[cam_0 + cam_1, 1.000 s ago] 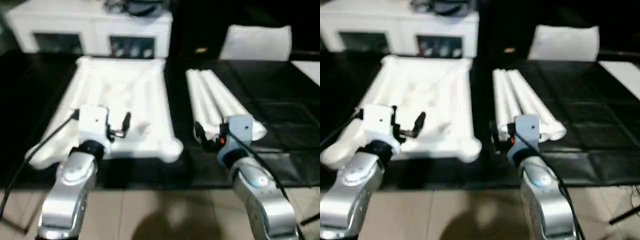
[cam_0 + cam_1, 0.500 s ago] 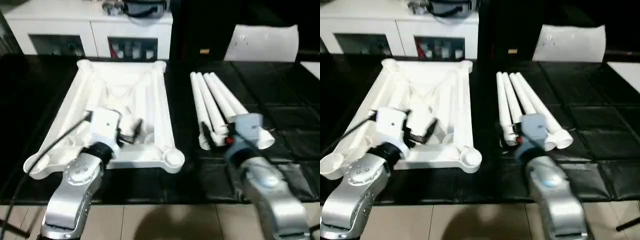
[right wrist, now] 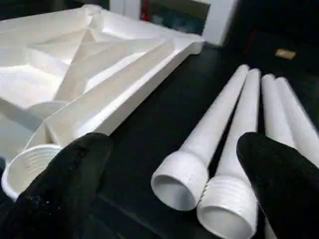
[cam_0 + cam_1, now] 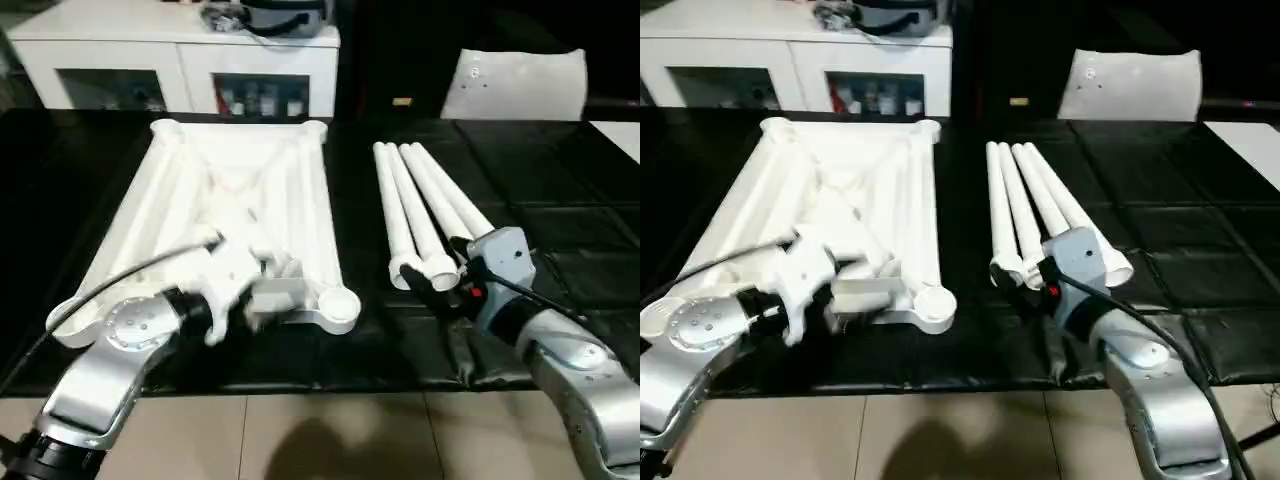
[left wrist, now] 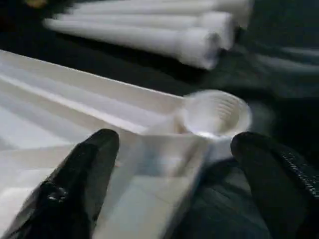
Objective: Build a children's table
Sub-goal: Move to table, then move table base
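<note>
The children's table lies in parts on a black mat. Its white tabletop (image 4: 230, 190) rests upside down on the left, ribs up, with round sockets at the corners. Four white legs (image 4: 420, 205) lie side by side to its right. My left gripper (image 5: 174, 169) is open and straddles the tabletop's near edge beside the near right corner socket (image 5: 214, 112). My right gripper (image 3: 174, 184) is open just in front of the legs' (image 3: 224, 134) near ends, holding nothing. In the head view it sits at the thick ends of the legs (image 4: 450, 290).
A white cabinet (image 4: 180, 50) stands behind the mat. A white pillow-like block (image 4: 515, 85) sits at the back right, and a flat white strip (image 4: 625, 135) at the far right edge. Tiled floor (image 4: 300, 440) lies in front of the black mat (image 4: 560, 200).
My left gripper has swung right and nearer, from over the tabletop's ribs to its near right corner. The right gripper has stayed at the legs' near ends. The camera has shifted too.
</note>
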Controlling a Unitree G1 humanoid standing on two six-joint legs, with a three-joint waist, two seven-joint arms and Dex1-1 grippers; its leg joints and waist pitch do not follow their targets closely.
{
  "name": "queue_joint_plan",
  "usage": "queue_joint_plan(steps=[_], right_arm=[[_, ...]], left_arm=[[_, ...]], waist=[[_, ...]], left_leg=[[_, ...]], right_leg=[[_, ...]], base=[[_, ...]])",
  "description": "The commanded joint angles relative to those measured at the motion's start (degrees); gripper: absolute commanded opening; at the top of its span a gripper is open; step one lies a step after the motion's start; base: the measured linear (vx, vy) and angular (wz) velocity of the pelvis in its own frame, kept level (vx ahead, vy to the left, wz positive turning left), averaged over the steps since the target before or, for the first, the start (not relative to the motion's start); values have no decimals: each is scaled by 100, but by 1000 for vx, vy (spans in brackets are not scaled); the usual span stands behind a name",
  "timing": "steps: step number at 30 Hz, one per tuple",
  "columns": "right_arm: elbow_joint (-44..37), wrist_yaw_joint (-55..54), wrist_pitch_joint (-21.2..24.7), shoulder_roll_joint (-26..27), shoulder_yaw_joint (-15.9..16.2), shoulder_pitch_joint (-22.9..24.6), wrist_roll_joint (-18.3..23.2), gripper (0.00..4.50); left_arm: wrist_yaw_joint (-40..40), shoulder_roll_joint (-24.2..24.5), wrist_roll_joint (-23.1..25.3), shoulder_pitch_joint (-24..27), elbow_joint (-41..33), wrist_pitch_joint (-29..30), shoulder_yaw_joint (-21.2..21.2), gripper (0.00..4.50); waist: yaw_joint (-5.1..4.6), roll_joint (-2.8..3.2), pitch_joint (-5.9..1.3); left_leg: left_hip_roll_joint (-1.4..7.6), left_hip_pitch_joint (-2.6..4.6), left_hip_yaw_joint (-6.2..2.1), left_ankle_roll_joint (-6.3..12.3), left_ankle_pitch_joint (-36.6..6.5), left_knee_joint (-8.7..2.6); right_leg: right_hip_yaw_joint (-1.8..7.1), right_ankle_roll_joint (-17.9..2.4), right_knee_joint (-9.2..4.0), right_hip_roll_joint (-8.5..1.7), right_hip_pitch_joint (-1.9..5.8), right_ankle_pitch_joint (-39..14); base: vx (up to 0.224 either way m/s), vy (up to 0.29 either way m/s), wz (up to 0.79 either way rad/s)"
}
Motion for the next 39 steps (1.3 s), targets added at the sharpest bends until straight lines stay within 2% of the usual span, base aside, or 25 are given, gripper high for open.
queue_joint_plan(steps=[1,2,4,5,6,8,12,14,16,18,20,23,24,28,30,32,34,39], right_arm=[[-9,310,118,-214,61,1,156,450],[-23,419,104,-276,83,10,191,450],[-48,551,117,-346,116,30,232,450],[-48,551,117,-346,116,30,232,450],[-92,756,123,-485,192,63,277,450],[-151,918,242,-584,253,89,372,450],[-237,1133,337,-768,377,115,445,450],[-289,1293,314,-887,432,145,462,450],[-317,1380,291,-997,487,189,435,450],[-325,1410,272,-1052,522,216,396,450],[-340,1438,274,-1055,532,226,399,450],[-382,1450,287,-1077,560,244,432,450],[-394,1444,284,-1083,572,254,431,450],[-404,1421,259,-1086,605,282,402,450],[-418,1411,245,-1081,628,304,390,450],[-435,1417,243,-1077,644,319,392,450],[-436,1422,237,-1079,656,321,391,450],[-421,1441,218,-1094,691,306,379,450]], left_arm=[[-513,260,-23,-184,224,51,-172,387],[-653,314,-26,-231,298,37,-210,387],[-787,343,-39,-292,399,36,-231,359],[-787,343,-39,-292,399,36,-231,359],[-930,366,71,-510,701,-93,-343,353],[-1027,371,184,-719,966,-171,-450,333],[-1212,331,238,-1020,1352,-279,-558,303],[-1340,266,233,-1199,1599,-269,-566,286],[-1462,233,228,-1344,1774,-221,-651,267],[-1570,224,266,-1443,1906,-174,-751,255],[-1628,193,299,-1509,2009,-193,-793,232],[-1689,150,327,-1596,2158,-223,-829,222],[-1719,148,345,-1615,2196,-244,-852,195],[-1752,103,407,-1669,2334,-315,-881,177],[-1740,75,441,-1690,2431,-360,-889,150],[-1719,43,473,-1703,2507,-395,-882,139],[-1685,26,484,-1706,2530,-408,-875,106],[-1665,-16,544,-1719,2604,-426,-839,78]], waist=[[35,0,-248],[33,-8,-245],[28,-9,-251],[28,-9,-251],[35,-8,-259],[57,-5,-248],[90,-8,-241],[106,2,-246],[115,-31,-243],[123,-23,-243],[124,-4,-254],[122,-8,-254],[120,-20,-243],[118,-6,-237],[116,-5,-239],[111,-28,-240],[112,-28,-237],[116,-29,-233]], left_leg=[[427,-18,-102,288,-647,-525],[426,-28,-99,333,-575,-527],[443,-33,-92,382,-478,-520],[443,-33,-92,382,-478,-520],[442,-30,-82,430,-352,-509],[449,-7,-71,443,-445,-509],[465,-15,-75,376,-585,-526],[473,-7,-75,356,-583,-522],[476,-10,-71,350,-577,-528],[478,-13,-68,366,-504,-525],[486,-16,-75,378,-447,-520],[481,-21,-72,386,-479,-517],[489,-23,-75,375,-538,-530],[497,-16,-79,336,-631,-540],[502,-20,-83,331,-627,-543],[500,-23,-79,340,-619,-542],[498,-26,-78,354,-610,-542],[506,-27,-81,363,-609,-546]], right_leg=[[316,-1226,-444,-475,138,-671],[315,-1276,-437,-474,152,-515],[305,-1393,-417,-493,161,-316],[305,-1393,-417,-493,161,-316],[303,-1471,-411,-488,162,-152],[308,-1502,-422,-490,157,-217],[316,-1475,-443,-511,170,-505],[321,-1493,-440,-519,166,-479],[319,-1507,-445,-524,165,-506],[324,-1521,-443,-527,161,-445],[324,-1547,-426,-536,167,-335],[323,-1576,-434,-539,173,-352],[324,-1568,-447,-540,171,-456],[327,-1544,-457,-538,162,-589],[330,-1557,-455,-543,163,-539],[329,-1563,-458,-542,165,-524],[331,-1555,-461,-544,163,-538],[333,-1556,-463,-554,162,-576]], base=[[0,0,0],[0,0,0],[0,0,0],[0,0,0],[0,0,0],[0,0,0],[0,0,0],[0,0,0],[0,0,0],[0,0,0],[0,0,0],[0,0,0],[0,0,0],[0,0,0],[0,0,0],[0,0,0],[0,0,0],[0,0,0]])
